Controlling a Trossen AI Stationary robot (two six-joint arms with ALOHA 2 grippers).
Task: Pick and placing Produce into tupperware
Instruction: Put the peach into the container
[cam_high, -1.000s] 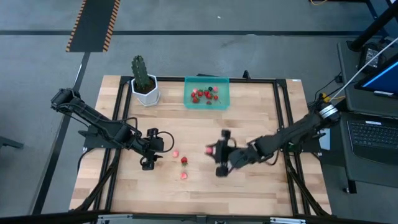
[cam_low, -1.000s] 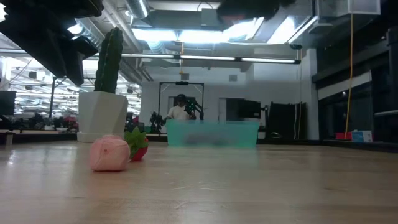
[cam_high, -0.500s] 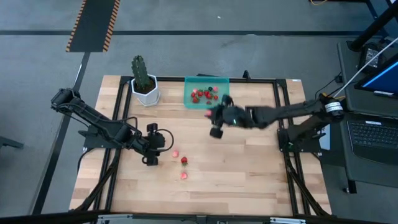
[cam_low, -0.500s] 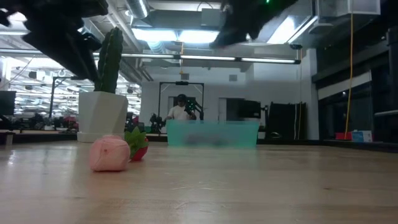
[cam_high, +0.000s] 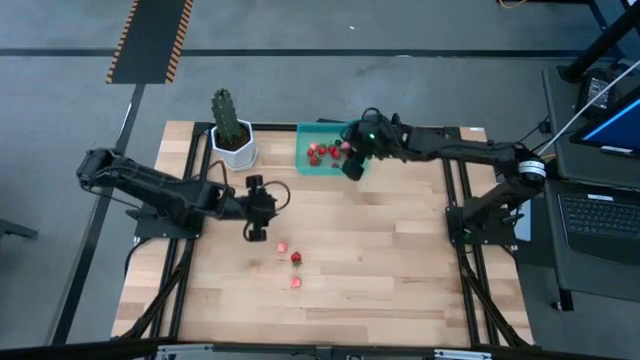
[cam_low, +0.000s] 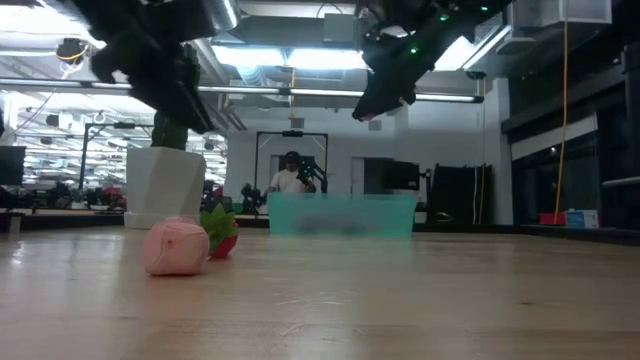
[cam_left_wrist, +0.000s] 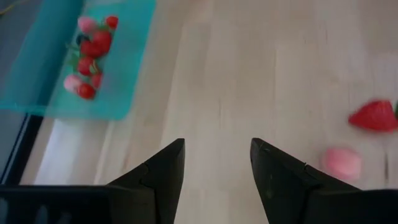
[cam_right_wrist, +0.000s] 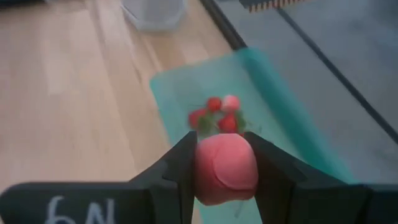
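The teal tupperware (cam_high: 303, 160) sits at the table's far edge with several red and pink berries (cam_high: 322, 153) inside. My right gripper (cam_high: 352, 160) hovers over its right half, shut on a pink berry (cam_right_wrist: 226, 168). Three berries lie loose on the wood: a pink one (cam_high: 282, 246), a red one (cam_high: 297, 258) and another pink one (cam_high: 295, 282). My left gripper (cam_high: 256, 232) hangs open above the table, just left of them. Its wrist view shows the red berry (cam_left_wrist: 373, 116), a pink berry (cam_left_wrist: 342, 162) and the tupperware (cam_left_wrist: 124, 68) beyond. My right gripper pinches the pink berry's two sides (cam_right_wrist: 205, 171) between its fingers (cam_right_wrist: 180, 168). The berry is lifted clear and hangs above the tupperware's floor (cam_right_wrist: 186, 93). In the low view the gripper (cam_low: 375, 105) slants downward high over the tupperware (cam_low: 342, 214).
A tall green cactus (cam_high: 226, 112) in a white pot (cam_high: 237, 152) stands left of the tupperware. A dark metal frame (cam_high: 452, 170) runs along the table's edges. Bare wood stretches across the table's near and right parts (cam_high: 400, 260).
My right gripper has carried the pink berry from the table's middle up and toward the far edge, ending over the tupperware. My left gripper has drifted toward the far edge and a little right, staying open. The three loose berries have not moved.
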